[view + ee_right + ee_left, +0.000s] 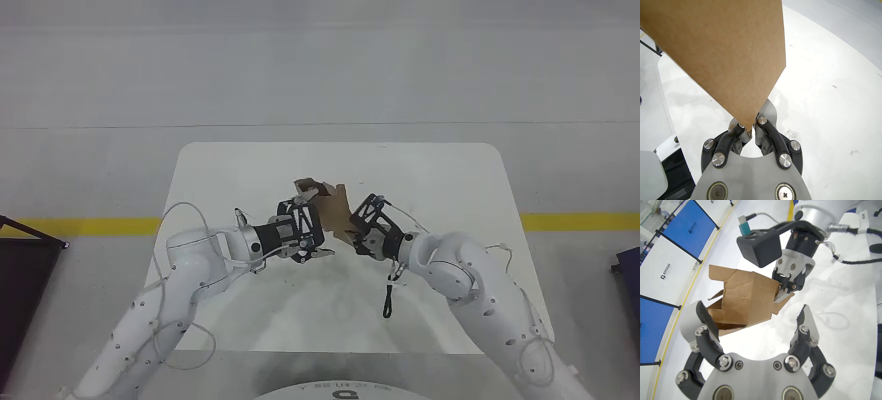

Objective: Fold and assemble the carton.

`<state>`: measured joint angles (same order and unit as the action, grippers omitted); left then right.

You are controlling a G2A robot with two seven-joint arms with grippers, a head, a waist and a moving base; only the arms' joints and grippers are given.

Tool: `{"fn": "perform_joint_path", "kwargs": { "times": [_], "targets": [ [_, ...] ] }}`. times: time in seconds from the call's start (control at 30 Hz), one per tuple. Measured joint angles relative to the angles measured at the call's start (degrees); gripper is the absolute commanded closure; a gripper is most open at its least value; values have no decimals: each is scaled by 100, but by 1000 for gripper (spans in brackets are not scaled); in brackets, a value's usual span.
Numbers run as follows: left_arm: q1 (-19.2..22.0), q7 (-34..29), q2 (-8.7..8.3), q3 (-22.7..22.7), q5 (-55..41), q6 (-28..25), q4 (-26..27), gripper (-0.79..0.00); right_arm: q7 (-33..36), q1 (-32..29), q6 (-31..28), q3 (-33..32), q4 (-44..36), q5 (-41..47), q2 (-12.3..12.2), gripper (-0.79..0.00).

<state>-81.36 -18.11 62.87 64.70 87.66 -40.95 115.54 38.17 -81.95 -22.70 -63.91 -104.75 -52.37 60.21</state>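
A brown cardboard carton (330, 207) hangs half-folded over the middle of the white table (440, 180), several of its flaps loose. My right gripper (751, 121) is shut on one corner of the carton (719, 47); the left wrist view has that gripper (784, 289) pinching the carton (745, 296) at its far edge. My left gripper (755, 321) is open just short of the carton's near end, one ribbed pad (706, 319) beside a lower flap, the other pad (802, 317) out over bare table. In the top view the left gripper (305, 235) and the right gripper (355, 232) flank the carton.
A black cable end (387, 298) dangles from the right arm over the table's front part. Yellow floor tape (570, 221) runs past both sides of the table. A dark object (22, 270) stands on the floor at the left.
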Motion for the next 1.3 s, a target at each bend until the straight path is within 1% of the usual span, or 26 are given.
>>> {"fn": "perform_joint_path", "kwargs": {
  "times": [0.07,0.2,0.27,0.33,0.37,0.43,0.47,0.53,0.57,0.63,0.73,0.9,0.97,1.0,1.1,1.13,1.17,1.2,1.23,1.27,1.3],
  "targets": [
    [31,-70,0,-16,-54,-18,-42,-739,-5,11,-22,23,2,-28,1,0],
    [91,-164,-1,-57,-129,-76,-97,-634,-30,18,-65,39,1,-47,-1,0],
    [118,-223,0,-99,-145,-106,-116,-428,-48,29,-61,47,7,-50,0,0],
    [141,-271,2,-136,-168,-110,-130,-413,-90,38,-45,60,20,-33,5,0],
    [158,-300,4,-159,-188,-106,-140,-382,-126,44,-38,68,36,-10,8,0],
    [188,-348,9,-193,-227,-94,-158,-379,-191,53,-35,84,72,41,16,0],
    [211,-380,13,-215,-252,-77,-169,-351,-239,61,-34,93,105,93,21,0],
    [246,-437,18,-245,-279,-47,-188,-336,-294,75,-55,102,159,203,29,0],
    [268,-476,20,-266,-293,-37,-204,-308,-321,85,-91,101,196,306,32,0],
    [299,-523,24,-292,-323,-23,-228,-299,-330,106,-139,82,260,469,34,0],
    [336,-630,29,-306,-396,50,-276,-314,-374,121,-162,29,340,691,35,0],
    [380,-801,32,-284,-526,180,-310,-283,-512,81,-161,-95,501,1159,34,0],
    [391,-847,33,-280,-581,215,-301,-296,-570,70,-173,-144,565,1286,31,0],
    [396,-861,32,-277,-596,225,-298,-336,-589,62,-181,-157,590,1334,31,0],
    [400,-883,31,-273,-619,284,-271,-360,-588,52,-205,-182,657,1407,26,0],
    [399,-881,31,-273,-616,313,-258,-403,-575,49,-204,-182,671,1413,25,0],
    [394,-864,31,-272,-610,360,-238,-539,-547,48,-197,-175,688,1427,24,0],
    [389,-846,31,-272,-600,392,-221,-606,-519,51,-186,-169,699,1439,24,0],
    [384,-828,31,-272,-584,421,-203,-634,-486,59,-173,-163,710,1447,24,0],
    [375,-808,30,-274,-558,451,-180,-696,-437,75,-159,-153,717,1448,24,0],
    [369,-790,29,-276,-535,471,-164,-720,-403,88,-152,-145,719,1447,24,0]
  ]
}}
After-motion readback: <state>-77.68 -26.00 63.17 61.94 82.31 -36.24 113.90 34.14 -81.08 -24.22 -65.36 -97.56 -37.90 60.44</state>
